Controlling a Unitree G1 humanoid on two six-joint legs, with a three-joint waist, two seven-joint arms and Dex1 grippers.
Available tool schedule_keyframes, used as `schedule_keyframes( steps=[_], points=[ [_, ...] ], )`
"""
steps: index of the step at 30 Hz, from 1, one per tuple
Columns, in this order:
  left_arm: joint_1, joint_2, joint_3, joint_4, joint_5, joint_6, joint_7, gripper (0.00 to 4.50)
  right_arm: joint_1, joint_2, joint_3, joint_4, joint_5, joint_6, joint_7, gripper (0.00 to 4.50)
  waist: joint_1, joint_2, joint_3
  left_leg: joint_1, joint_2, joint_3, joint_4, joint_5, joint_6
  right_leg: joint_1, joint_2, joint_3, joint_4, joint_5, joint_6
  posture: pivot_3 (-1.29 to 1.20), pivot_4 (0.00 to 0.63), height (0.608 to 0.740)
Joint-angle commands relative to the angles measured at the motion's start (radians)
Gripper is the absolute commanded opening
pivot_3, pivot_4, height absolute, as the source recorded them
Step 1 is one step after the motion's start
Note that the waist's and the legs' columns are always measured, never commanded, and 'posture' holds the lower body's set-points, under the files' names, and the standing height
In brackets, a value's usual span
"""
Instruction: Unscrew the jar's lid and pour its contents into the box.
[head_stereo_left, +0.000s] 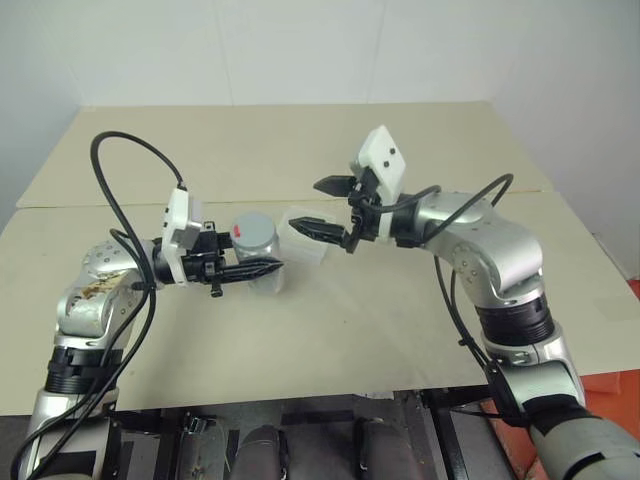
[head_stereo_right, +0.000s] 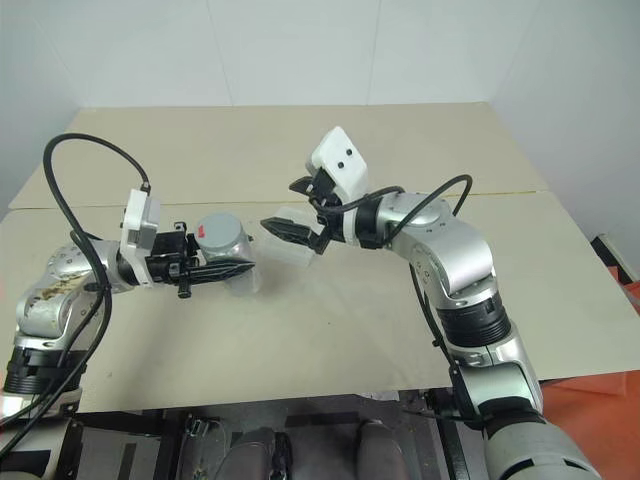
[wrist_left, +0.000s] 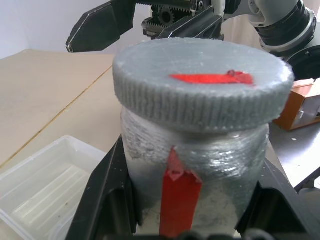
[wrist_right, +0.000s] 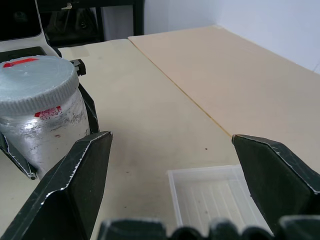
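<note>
Left gripper pinches jar upright above table, lid on. Right gripper spread wide at 3 o'clock of lid, box beneath. Centre over lid, close squarely on ribbed rim, then twist.

- The lid: matt grey, finely ribbed round its edge, with a glossy red mark on top.
- The jar between the left fingers: clear, frosted-looking wall.
- The box: translucent white plastic, smooth, faintly ridged floor.
- The tabletop: matt pale board.
- Fingers: matt black plastic.
</note>
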Motion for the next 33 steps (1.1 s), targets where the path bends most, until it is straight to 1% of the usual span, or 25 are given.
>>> schedule_keyframes(
  steps=[1,6,12,20,28,33],
  points=[
    [-0.005,0.014,0.022,-0.026,-0.015,-0.002,0.003,1.95,-0.001,-0.026,-0.033,-0.053,0.014,-0.014,0.023,4.45,0.002,0.000,0.000,0.000,0.000,0.000,0.000,0.000,0.000,0.000,0.000,0.000,0.000,0.000,0.000,0.00,0.150,0.740],
    [-0.028,-0.002,0.008,0.015,0.004,-0.013,0.015,1.95,0.016,-0.041,-0.063,-0.116,0.106,-0.004,0.102,4.45,0.005,0.000,0.000,0.000,0.000,0.000,0.000,0.000,0.000,0.000,0.000,0.000,0.000,0.000,0.000,0.00,0.150,0.740],
    [-0.069,-0.024,-0.022,0.070,0.031,-0.033,0.005,1.95,0.001,0.003,-0.063,-0.160,0.179,0.035,0.089,4.45,0.004,0.000,0.000,0.000,0.000,0.000,0.000,0.000,0.000,0.000,0.000,0.000,-0.001,0.000,0.000,0.00,0.150,0.740],
    [-0.101,-0.046,-0.042,0.093,0.048,-0.043,-0.012,1.95,-0.074,0.063,0.027,-0.138,0.116,0.071,0.001,4.45,0.003,0.000,0.000,0.000,0.000,0.000,0.000,0.000,0.000,0.000,0.000,0.000,0.001,0.000,0.000,0.00,0.150,0.740],
    [-0.098,-0.041,-0.040,0.093,0.050,-0.049,-0.016,1.95,-0.121,0.090,0.061,-0.138,0.120,0.154,-0.030,4.45,0.004,0.000,0.000,0.000,0.000,0.000,0.000,0.000,0.000,0.000,0.000,0.000,0.001,0.000,0.000,0.00,0.150,0.740],
    [-0.095,-0.042,-0.039,0.090,0.051,-0.052,-0.015,1.95,-0.142,0.097,0.076,-0.120,0.111,0.172,-0.040,4.45,0.003,0.000,0.000,0.000,0.000,0.000,0.000,0.000,0.000,0.000,0.000,0.000,0.001,0.000,0.000,0.00,0.150,0.740]
  ],
)
